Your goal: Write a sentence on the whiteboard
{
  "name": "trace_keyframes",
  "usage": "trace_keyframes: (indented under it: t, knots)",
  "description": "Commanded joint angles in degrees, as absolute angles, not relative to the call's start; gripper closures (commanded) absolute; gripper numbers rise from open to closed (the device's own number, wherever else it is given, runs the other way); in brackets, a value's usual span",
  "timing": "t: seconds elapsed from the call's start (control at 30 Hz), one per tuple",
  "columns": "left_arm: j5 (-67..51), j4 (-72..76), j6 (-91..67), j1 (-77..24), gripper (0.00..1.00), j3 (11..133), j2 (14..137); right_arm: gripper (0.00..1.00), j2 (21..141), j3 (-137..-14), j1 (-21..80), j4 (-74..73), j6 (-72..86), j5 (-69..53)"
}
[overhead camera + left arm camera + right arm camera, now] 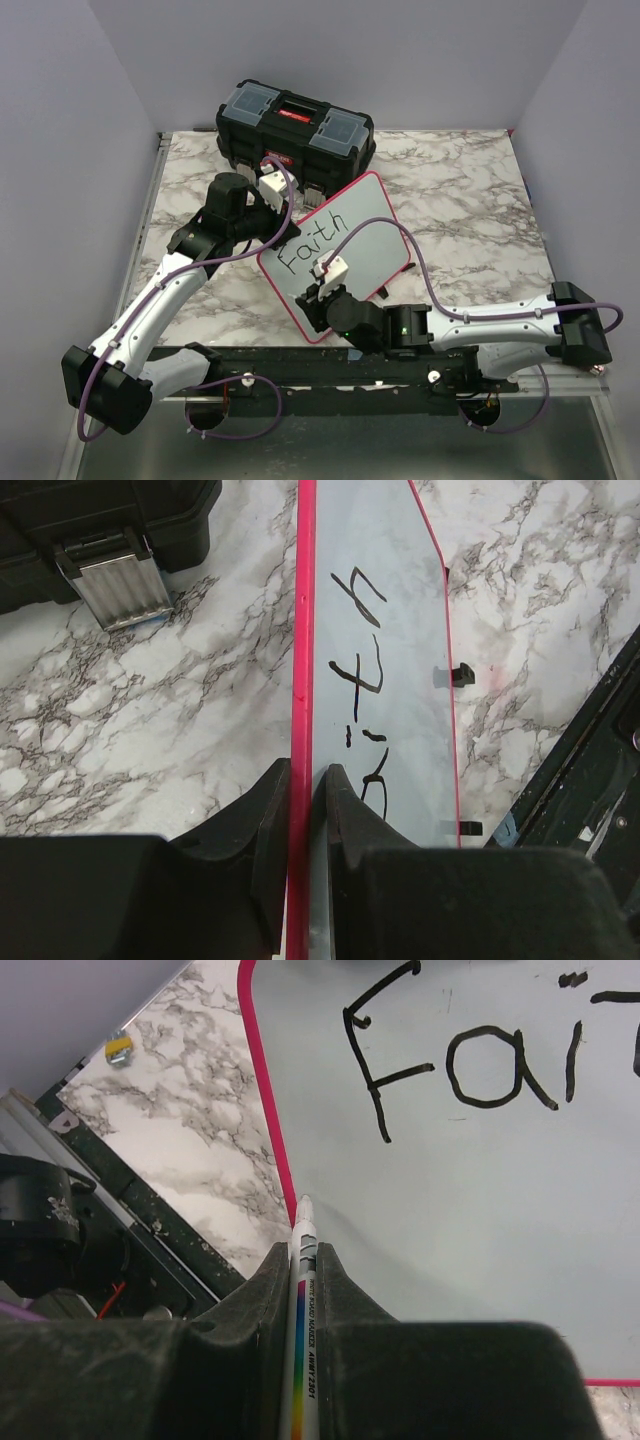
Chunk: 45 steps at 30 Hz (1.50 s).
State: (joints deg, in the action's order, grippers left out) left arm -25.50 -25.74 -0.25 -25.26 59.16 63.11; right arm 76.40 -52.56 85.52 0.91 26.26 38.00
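**One word done, the rest waiting**

My right gripper [303, 1252] is squeezing a white marker [301, 1330], its tip at the blank lower part of the whiteboard [450, 1210]. Of the sentence [311, 243], only "Faith" is showing, so I judge most is remaining. Farther off, my left gripper [305, 780] is pinching the board's red rim, nearly closed.

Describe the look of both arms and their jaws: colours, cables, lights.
Both the left arm and the right arm have white shells with black joints. A purple cable loops along each. White camera blocks sit at the wrists. The jaws are black wedges. The right arm shows green lights.
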Motion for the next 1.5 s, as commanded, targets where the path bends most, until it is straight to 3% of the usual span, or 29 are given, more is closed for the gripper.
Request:
trace_keyframes:
  t: [0.0, 0.83, 1.47]
  knots:
    - [-22.61, -23.54, 2.61, -25.31, 1.0, 58.49, 62.23, 0.99, 78.18, -54.75, 85.78, 3.71, 24.7, 41.46]
    - [-22.81, -23.61, 2.6, -25.31, 1.0, 58.53, 62.27, 1.0, 80.68, -55.85, 85.69, 0.94, 25.85, 48.95]
    - [-22.59, -23.57, 2.64, -25.31, 1.0, 58.61, 62.3, 0.99, 81.63, -52.47, 85.69, -4.58, 30.55, 38.71]
